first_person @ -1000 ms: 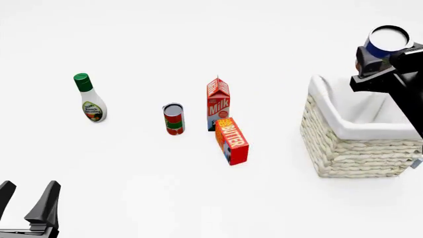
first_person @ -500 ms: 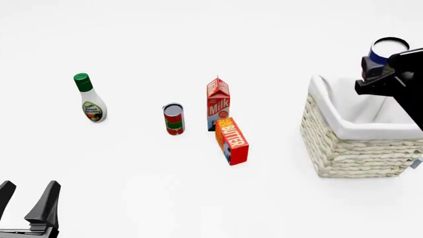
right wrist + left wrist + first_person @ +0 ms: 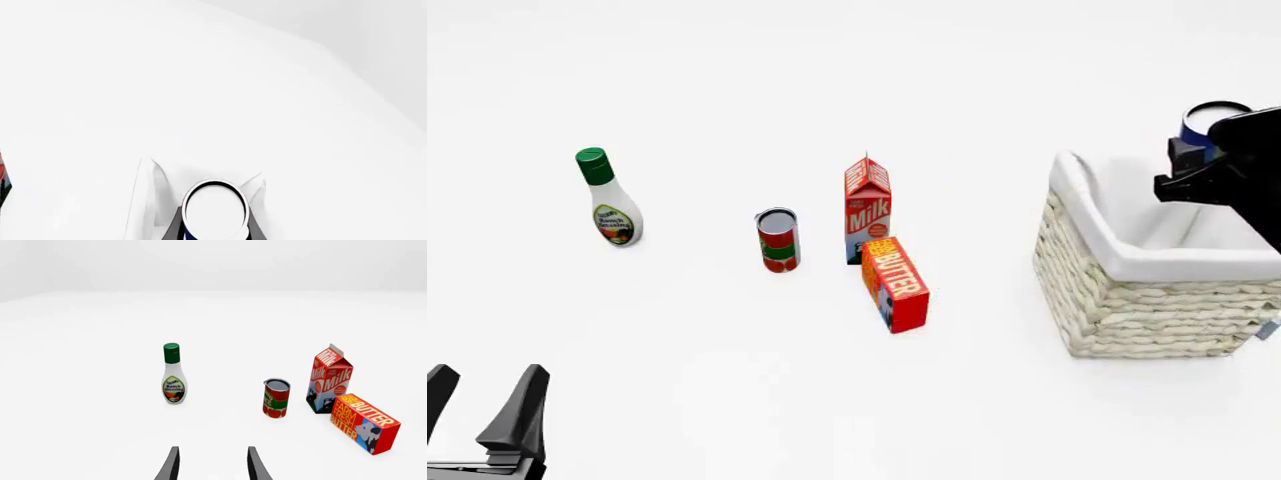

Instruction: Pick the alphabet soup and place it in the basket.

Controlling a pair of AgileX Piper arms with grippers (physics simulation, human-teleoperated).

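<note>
While your right end effector grips the alphabet soup, a small cylindrical can with a blue label and a silvery white top, it holds that can upright in the air over the far right part of the basket, a large square woven basket of cream wicker with a white cloth lining. In the right wrist view you look straight down on the can's round white top, with a dark finger on each side of it and the basket's white lining below. The can is above the basket's rim, not resting inside.

Your left end effector sits low at the near left edge of the desk, its two dark fingers spread apart with nothing between them.

Out on the white desk stand a white dressing bottle with a green cap at far left, a red-and-green labelled can near the middle, a red-and-white milk carton just beside it, and a red-and-orange butter box touching or nearly touching the carton's near side.
</note>
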